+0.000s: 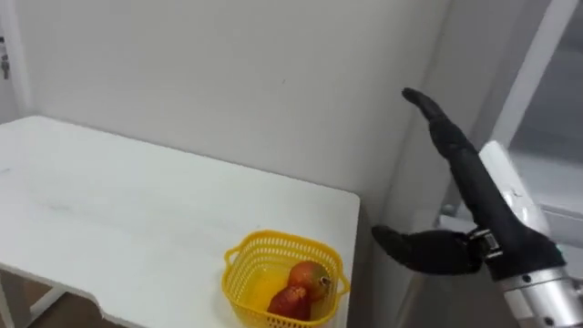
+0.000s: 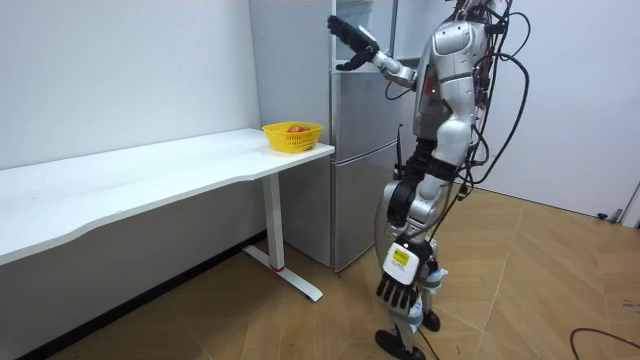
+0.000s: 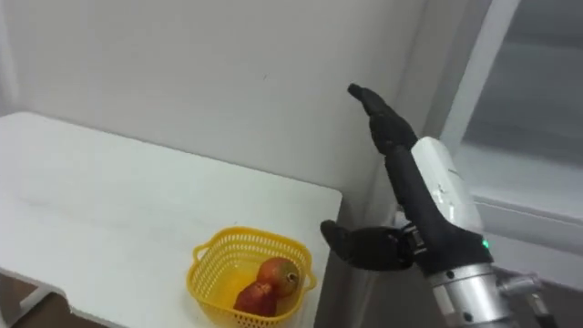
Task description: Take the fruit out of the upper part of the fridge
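R robot hand (image 1: 478, 196) open, empty — up by fridge (image 2: 360, 140), L robot hand (image 2: 398, 288) hanging, open

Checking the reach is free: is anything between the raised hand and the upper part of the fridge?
Nothing visible is. The open right hand is raised just beside the upper part of the fridge, which looks open, with no door or other thing between them. What is inside cannot be made out.
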Tool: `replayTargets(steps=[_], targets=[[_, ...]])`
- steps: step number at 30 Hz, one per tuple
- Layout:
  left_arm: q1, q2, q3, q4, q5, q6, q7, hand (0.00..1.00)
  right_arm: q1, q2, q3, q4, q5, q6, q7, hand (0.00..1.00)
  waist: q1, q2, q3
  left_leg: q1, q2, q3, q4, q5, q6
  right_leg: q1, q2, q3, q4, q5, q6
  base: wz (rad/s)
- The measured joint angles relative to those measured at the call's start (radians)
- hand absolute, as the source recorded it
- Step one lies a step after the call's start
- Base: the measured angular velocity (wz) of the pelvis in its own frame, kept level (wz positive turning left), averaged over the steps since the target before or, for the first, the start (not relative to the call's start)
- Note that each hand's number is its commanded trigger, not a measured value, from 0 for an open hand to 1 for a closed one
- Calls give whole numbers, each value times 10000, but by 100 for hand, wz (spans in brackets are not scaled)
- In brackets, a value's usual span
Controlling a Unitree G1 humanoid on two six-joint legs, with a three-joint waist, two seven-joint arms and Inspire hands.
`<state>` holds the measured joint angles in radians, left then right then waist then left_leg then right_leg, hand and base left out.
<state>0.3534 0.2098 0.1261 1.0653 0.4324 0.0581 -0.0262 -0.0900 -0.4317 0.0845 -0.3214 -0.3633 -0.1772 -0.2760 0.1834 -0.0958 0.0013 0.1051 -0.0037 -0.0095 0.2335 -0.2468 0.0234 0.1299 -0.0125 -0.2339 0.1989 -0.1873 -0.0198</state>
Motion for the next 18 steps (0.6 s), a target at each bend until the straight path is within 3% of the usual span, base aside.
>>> replayTargets(steps=[5,7,9,13,18], targets=[[-17,-67,-244,137,-69,-170,251,0,319,210,-369,-71,54,-61,-371,0,-636,78,-4,146,90,329,-106,-4,-5,-73,69,395,68,3,-6,-20],[-14,-75,-320,171,-83,-215,251,0,399,443,-675,-145,73,-119,-680,0,-845,198,-13,246,129,417,-183,-6,0,-64,66,451,79,4,-7,-14],[14,-78,-326,183,-82,-235,269,0,429,501,-818,-186,23,-238,-952,0,-997,315,-71,333,133,513,-288,-5,2,-68,68,523,79,5,-8,-17],[8,-148,-343,514,-100,-365,451,0,885,579,-1421,-187,17,-592,-1324,0,-1328,547,-60,478,126,673,-357,-13,14,-10,108,698,73,5,-5,-12],[-38,-438,-332,552,-186,-385,471,0,1807,863,-2285,-47,276,-631,-1654,0,-1600,810,-41,471,154,950,-454,-16,10,-158,154,904,76,8,-10,-12]])
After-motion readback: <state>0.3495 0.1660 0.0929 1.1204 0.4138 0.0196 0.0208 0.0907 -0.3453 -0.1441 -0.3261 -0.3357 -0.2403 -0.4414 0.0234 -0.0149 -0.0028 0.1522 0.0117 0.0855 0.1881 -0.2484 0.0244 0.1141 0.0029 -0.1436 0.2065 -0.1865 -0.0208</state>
